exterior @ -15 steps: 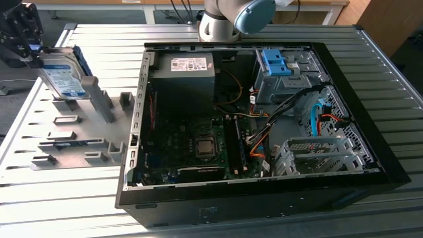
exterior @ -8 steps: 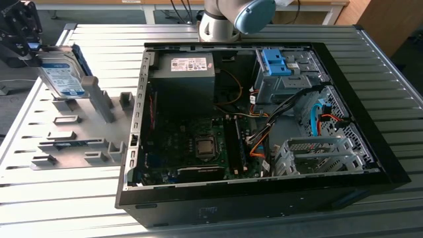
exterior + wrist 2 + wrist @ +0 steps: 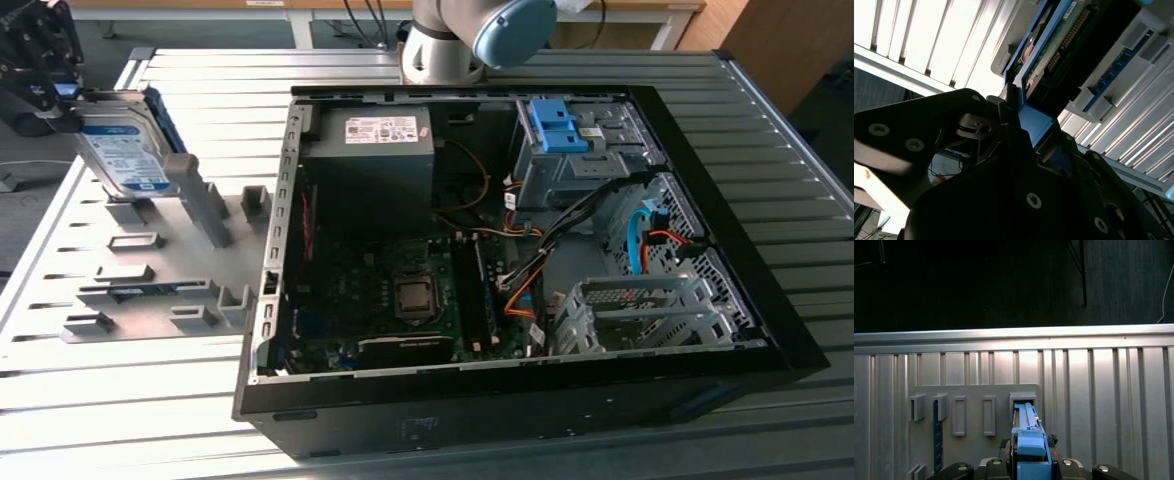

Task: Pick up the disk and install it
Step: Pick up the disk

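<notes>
Well, over at the exterior view's left the gripper (image 3: 60, 95) has its jaws closed on the top end of the disk (image 3: 127, 150). It holds the disk upright and a little tilted, label side out, above the grey fixture plate (image 3: 174, 270) on the slatted metal table (image 3: 80, 400). The disk's lower end sits right by a tall grey post (image 3: 203, 195) on that plate, and I can't tell whether the two touch. In the second wrist view the black fingers (image 3: 1009, 135) pinch the disk's blue frame (image 3: 1029, 125), with the green circuit board (image 3: 1054, 50) beyond. The open computer case (image 3: 747, 330) lies well apart toward the exterior view's right, with a grey power-supply box (image 3: 374, 150) and a bare blue bracket (image 3: 558, 125) inside it.
</notes>
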You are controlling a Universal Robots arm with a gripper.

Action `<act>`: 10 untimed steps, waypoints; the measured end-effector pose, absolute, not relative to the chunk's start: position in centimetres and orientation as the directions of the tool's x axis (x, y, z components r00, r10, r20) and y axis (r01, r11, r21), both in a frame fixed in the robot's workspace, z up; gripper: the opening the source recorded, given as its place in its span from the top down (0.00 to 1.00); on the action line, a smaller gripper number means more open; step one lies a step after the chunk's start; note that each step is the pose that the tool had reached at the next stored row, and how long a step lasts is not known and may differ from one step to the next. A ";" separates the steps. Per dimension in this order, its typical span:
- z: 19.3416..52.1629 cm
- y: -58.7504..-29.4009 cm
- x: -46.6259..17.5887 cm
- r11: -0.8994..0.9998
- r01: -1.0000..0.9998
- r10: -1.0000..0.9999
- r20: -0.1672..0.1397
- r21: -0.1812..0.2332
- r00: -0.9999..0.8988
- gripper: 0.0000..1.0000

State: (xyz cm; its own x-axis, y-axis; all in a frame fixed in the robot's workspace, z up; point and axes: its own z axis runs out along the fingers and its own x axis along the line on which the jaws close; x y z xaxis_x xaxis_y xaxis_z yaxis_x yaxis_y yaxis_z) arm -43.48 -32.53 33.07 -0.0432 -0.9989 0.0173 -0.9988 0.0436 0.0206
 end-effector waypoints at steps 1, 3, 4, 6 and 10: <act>33.1 -32.5 -43.5 0.044 -0.999 -0.999 0.017 0.021 -0.043 0.63; 33.2 -32.5 -43.5 0.044 -0.999 -0.999 0.017 0.021 -0.043 0.63; 33.2 -32.5 -43.5 0.044 -0.999 -0.999 0.017 0.021 -0.043 0.63; 33.3 -32.5 -43.5 0.044 -0.999 -0.999 0.017 0.021 -0.043 0.63; 33.4 -32.5 -43.5 0.044 -0.999 -0.999 0.017 0.021 -0.043 0.63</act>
State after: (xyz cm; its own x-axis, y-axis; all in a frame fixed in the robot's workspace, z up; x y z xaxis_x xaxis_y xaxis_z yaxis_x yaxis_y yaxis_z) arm -43.48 -32.53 33.36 -0.0432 -0.9989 0.0174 -0.9988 0.0436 0.0208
